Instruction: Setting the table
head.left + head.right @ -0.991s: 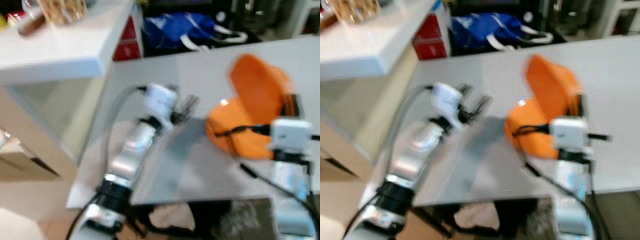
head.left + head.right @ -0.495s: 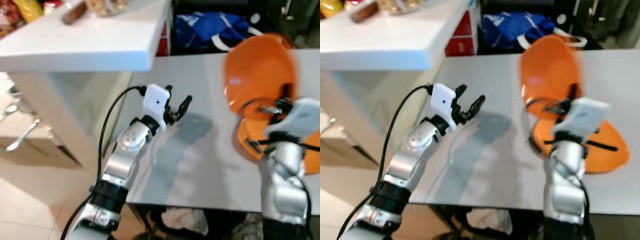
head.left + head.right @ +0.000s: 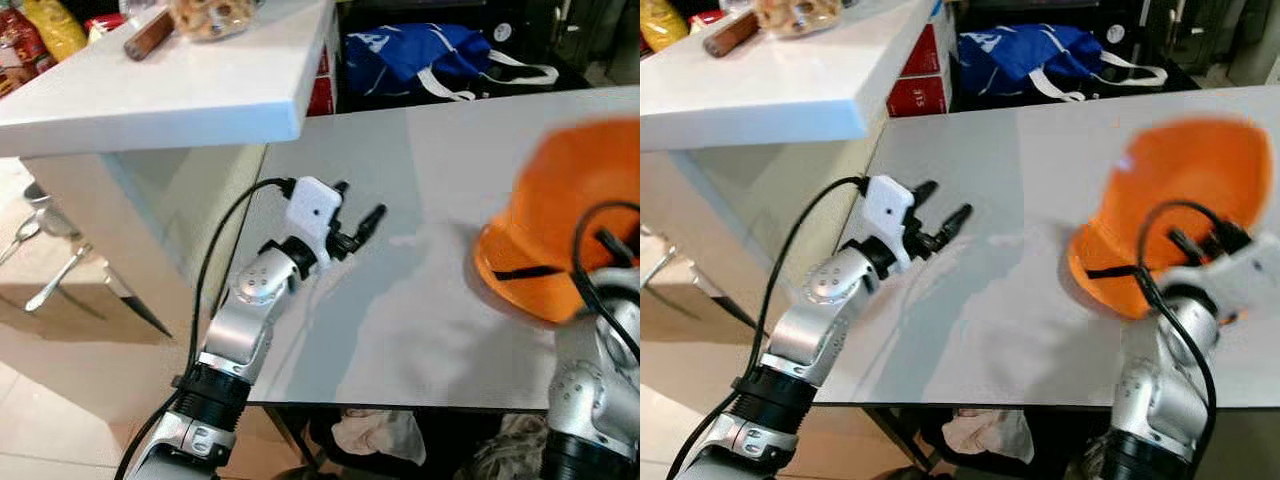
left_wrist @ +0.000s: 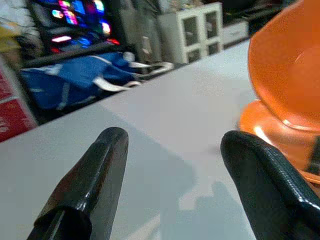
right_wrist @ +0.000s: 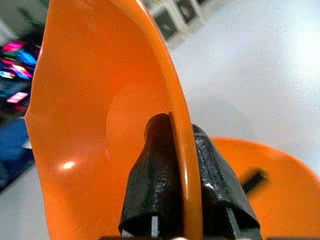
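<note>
From the left eye view I see the pale grey worktop running across the frame, with my left claw held just above it near its left side, its two black fingers spread apart and holding nothing. On the right, a blurred orange plastic plate stands tilted up over a second orange plate that lies flat on the worktop near the right edge. A white raised counter sits at upper left with a brown cylinder on it, and a blue bag with white straps lies beyond the worktop's far edge.

The right eye view gives the same layout: the tilted plate is above the flat one, and my right arm comes up beneath them with a black cable looping in front.

In the left wrist view, the spread fingers frame bare grey worktop, and both orange plates stand well apart from them, off to one side.

In the right wrist view, my right claw is clenched on the rim of the tilted orange plate, one finger on each face, with the flat plate visible behind it.
</note>
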Robot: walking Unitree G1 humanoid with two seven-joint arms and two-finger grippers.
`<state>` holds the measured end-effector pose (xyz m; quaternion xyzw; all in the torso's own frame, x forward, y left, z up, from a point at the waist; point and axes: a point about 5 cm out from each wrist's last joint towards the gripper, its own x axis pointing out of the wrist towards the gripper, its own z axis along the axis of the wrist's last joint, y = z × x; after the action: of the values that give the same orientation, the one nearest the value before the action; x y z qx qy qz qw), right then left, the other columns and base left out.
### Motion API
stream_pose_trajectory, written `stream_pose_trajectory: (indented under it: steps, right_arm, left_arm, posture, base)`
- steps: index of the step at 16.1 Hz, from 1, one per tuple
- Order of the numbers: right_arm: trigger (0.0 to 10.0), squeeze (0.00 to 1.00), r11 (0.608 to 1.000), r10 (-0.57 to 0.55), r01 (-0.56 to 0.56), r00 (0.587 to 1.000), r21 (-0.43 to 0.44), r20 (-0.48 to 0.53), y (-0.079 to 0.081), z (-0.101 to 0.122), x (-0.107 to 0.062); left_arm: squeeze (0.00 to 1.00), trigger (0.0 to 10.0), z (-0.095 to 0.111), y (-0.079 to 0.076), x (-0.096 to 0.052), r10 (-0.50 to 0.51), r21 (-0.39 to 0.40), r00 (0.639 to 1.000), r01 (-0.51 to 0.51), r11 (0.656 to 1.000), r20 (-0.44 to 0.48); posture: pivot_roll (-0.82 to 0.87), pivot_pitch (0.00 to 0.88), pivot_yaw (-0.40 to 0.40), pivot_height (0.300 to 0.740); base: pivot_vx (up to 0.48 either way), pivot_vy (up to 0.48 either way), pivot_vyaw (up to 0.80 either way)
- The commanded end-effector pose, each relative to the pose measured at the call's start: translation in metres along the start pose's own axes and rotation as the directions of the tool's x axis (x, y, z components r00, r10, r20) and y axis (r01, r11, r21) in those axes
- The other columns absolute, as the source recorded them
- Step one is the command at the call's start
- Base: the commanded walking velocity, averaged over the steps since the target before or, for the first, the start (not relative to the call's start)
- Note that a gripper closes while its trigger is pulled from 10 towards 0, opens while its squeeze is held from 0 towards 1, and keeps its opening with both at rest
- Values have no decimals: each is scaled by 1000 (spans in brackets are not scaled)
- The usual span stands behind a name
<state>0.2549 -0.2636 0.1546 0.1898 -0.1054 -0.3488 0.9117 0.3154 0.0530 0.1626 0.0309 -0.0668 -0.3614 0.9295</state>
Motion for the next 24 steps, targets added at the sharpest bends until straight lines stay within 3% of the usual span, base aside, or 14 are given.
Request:
stream_pose_trajectory:
  steps: [1,4,6,10,11,15,16,17,24]
  right_arm:
    - [0,0,999,-3,3,1000,42,-2,2,-1,0]
    - [0,0,993,-45,52,997,102,-68,-5,-11,5]
    - [0,0,989,-40,55,993,141,-108,-1,-19,9]
    - [0,0,978,-35,68,985,196,-168,3,-28,12]
    - [10000,0,975,-28,70,980,210,-195,5,-32,12]
    - [10000,0,975,-20,73,971,212,-239,8,-37,12]
    - [10000,39,974,-32,86,968,209,-250,8,-37,11]
    - [10000,965,976,-51,103,965,193,-256,7,-36,11]
    - [10000,1000,994,-43,59,984,88,-170,18,-14,11]
  left_arm:
    - [0,10000,8,0,3,-38,5,999,38,999,16]
    - [0,10000,13,-13,6,-155,-21,988,155,988,13]
    - [0,10000,28,-20,14,-263,-32,964,264,964,32]
    - [0,10000,34,-20,14,-300,-49,953,301,952,29]
    - [0,10000,34,-21,13,-304,-53,952,305,951,26]
    - [0,10000,36,-19,12,-296,-60,955,297,953,21]
    - [0,10000,35,-19,11,-292,-67,956,292,954,18]
    - [0,10000,35,-19,10,-289,-72,957,289,955,15]
    - [0,10000,38,-19,11,-278,-86,960,279,956,21]
  posture:
    - [-51,0,180,736]
    - [-41,0,181,736]
    - [-26,0,188,736]
    - [-21,0,191,736]
    - [-18,0,188,736]
    - [-14,0,181,736]
    - [-14,0,180,736]
    - [-16,0,181,736]
    - [-23,0,174,736]
  base:
    - [0,0,0]
    - [0,0,0]
    - [0,0,0]
    - [0,0,0]
    - [0,0,0]
    - [0,0,0]
    - [0,0,0]
    - [0,0,0]
    - [0,0,0]
